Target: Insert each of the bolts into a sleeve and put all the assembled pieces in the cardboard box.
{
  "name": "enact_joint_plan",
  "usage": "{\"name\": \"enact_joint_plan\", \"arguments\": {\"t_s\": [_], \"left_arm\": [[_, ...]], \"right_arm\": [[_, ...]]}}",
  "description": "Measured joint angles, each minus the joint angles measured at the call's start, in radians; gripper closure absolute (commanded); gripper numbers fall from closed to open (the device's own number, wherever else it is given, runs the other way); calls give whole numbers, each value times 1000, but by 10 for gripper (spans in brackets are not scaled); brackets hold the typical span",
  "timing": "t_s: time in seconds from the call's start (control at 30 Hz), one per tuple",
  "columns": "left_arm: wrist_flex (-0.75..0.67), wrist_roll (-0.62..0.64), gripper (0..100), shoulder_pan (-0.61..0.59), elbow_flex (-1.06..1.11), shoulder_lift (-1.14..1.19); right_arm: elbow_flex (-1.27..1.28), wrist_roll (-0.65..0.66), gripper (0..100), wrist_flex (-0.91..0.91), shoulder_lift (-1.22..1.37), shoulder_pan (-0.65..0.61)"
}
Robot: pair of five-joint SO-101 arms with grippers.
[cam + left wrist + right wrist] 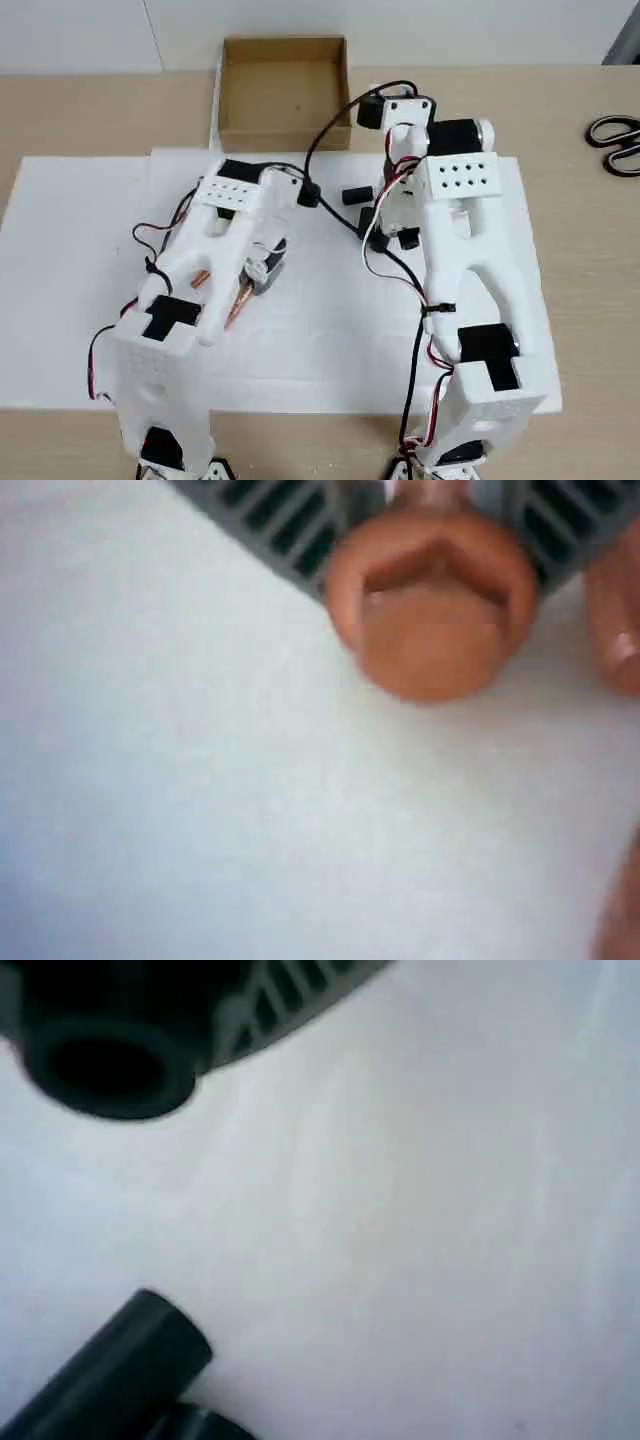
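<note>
The left gripper (425, 520) is pinching a copper bolt (430, 620), its end facing the wrist camera, just above the white mat (200, 780). The right gripper (140, 1010) is clamping a black sleeve (100, 1060) with its bore showing, and spare sleeves (110, 1370) are lying nearby. The cardboard box (285, 90) is sitting beyond the mat. Both parts are looking light, rigid and smooth, likely to roll or twist, so gripping mid-length across the round is probably serving best.

Bolt (428, 615) — sleeve (105, 1070) — both blurred
</note>
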Motion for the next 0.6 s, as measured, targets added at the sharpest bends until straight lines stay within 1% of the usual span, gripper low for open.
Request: {"name": "enact_joint_plan", "arguments": {"t_s": [0.2, 0.37, 0.47, 0.6], "left_arm": [[38, 2, 994, 3, -37, 6], [98, 2, 994, -9, -149, 12], [104, 2, 994, -5, -207, 12], [104, 2, 994, -17, -222, 3]], "right_arm": [[0, 0, 995, 0, 0, -2], [0, 0, 995, 2, 0, 0], [0, 0, 995, 5, 0, -2], [0, 0, 995, 5, -5, -2]]}}
